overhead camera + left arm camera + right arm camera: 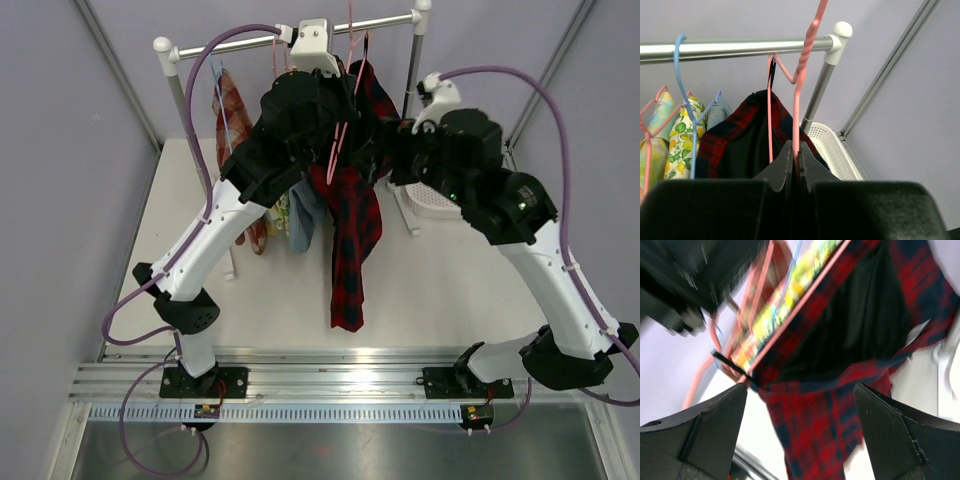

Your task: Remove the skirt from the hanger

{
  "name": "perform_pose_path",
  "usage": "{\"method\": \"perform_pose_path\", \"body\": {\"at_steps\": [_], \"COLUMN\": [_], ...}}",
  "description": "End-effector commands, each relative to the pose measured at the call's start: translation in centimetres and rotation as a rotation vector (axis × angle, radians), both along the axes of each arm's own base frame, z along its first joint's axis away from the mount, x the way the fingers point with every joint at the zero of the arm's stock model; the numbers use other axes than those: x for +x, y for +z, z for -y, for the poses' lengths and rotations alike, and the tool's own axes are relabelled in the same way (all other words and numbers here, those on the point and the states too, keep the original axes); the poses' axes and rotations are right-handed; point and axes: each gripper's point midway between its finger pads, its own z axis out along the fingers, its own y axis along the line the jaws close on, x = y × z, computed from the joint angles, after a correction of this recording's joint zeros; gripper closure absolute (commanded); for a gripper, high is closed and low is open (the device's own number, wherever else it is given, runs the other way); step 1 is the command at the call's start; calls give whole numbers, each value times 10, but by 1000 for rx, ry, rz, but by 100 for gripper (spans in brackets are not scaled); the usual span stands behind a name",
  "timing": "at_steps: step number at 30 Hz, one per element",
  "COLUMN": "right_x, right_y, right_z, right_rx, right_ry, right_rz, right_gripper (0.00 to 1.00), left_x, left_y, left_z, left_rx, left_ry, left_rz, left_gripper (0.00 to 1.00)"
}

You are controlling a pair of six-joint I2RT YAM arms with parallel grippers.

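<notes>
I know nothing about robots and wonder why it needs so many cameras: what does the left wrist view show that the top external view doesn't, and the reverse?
Only the left wrist view shows, up close, the left gripper shut on the wire of the pink hanger. Only the top external view shows the left arm and the right arm down to their bases, the table, and the full hanging length of the plaid skirt. Both show the rail, the hanger, the skirt and the white basket.

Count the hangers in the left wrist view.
3: pink hanger in the left gripper; blue hanger left of it; second pink hanger at far left. More may be hidden.
</notes>
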Motion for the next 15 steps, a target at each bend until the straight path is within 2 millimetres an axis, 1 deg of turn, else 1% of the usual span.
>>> {"method": "perform_pose_path", "body": {"at_steps": [1,2,3,4,5,6,7,8,9,10,11,12,14,15], "right_x": [-15,-20,-30,-34,-37,-45,-48,-51,-51,-57,-58,-54,-51,-44], "right_y": [-23,-26,-38,-40,-46,-59,-65,-71,-83,-88,-92,-97,-98,-99], "right_z": [17,12,5,1,-3,-13,-18,-24,-31,-40,-44,-48,-54,-58], "right_rx": [-136,-118,-99,-83,-82,-89,-93,-96,-108,-115,-124,-129,-123,-114], "right_ry": [-162,-153,-134,-131,-127,-115,-110,-105,-116,-98,-98,-117,-125,-152], "right_rz": [-3,-9,-35,-35,-48,-72,-81,-92,-106,-105,-106,-103,-94,-83], "right_gripper": [5,5,5,5,6,5,6,6,6,6,6,6,6,7], "left_x": [-15,-14,-13,-12,-12,-12,-13,-12,-12,-13,-13,-14,-17,-18], "left_y": [64,62,60,58,57,56,57,53,53,53,50,51,49,48], "left_z": [-23,-24,-25,-26,-26,-26,-28,-26,-26,-27,-27,-27,-28,-28], "left_rx": [-169,-160,-147,-142,-134,-130,-132,-125,-131,-135,-136,-149,-165,-176], "left_ry": [45,52,60,68,70,70,73,73,70,71,69,65,57,54], "left_rz": [131,128,126,123,120,119,119,112,111,109,100,94,87,85], "left_gripper": [100,100,100,100,100,100,100,100,100,100,100,100,100,100]}}
